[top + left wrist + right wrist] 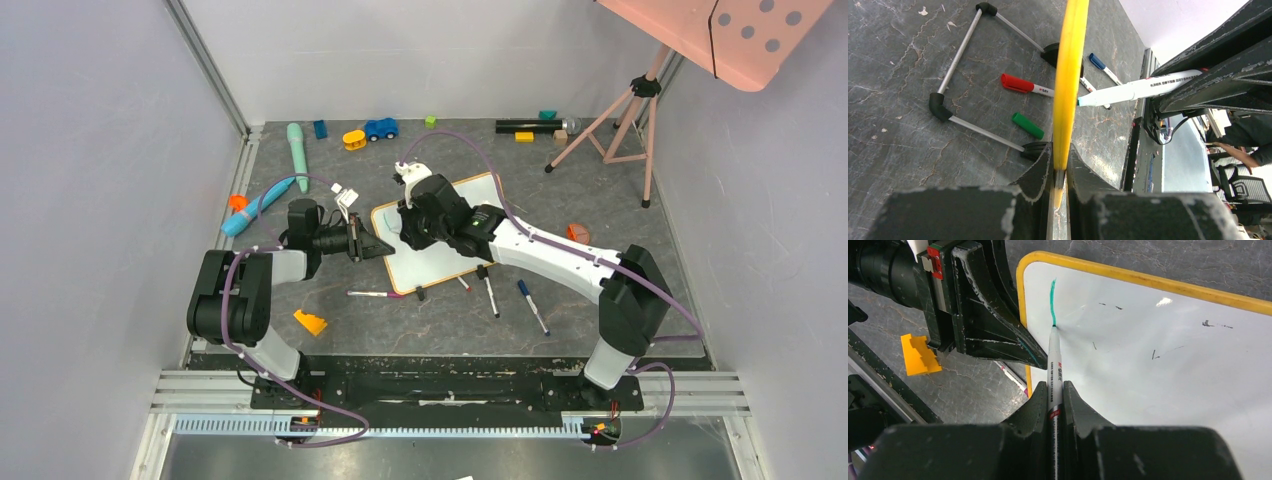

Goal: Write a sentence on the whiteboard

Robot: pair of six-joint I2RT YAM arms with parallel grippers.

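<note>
The whiteboard (445, 262), white with an orange-yellow frame, stands at a slant on the dark table. My left gripper (383, 247) is shut on its left frame edge (1070, 75), which runs up between the jaws (1060, 152). My right gripper (1055, 390) is shut on a white marker (1054, 362) above the board's left part (408, 222). The marker tip touches the board (1158, 365) at the lower end of one short green stroke (1052, 300) near the left frame. No words of the sentence show, only faint dark smudges on the white.
A green cap (1028, 125), a red-capped marker (1023, 85) and a blue-capped marker (1103, 61) lie by a wire stand (958, 55). More markers (490, 295) lie before the board, with an orange wedge (310, 322) nearby. Toys (380, 128) and a pink tripod (625, 120) stand behind.
</note>
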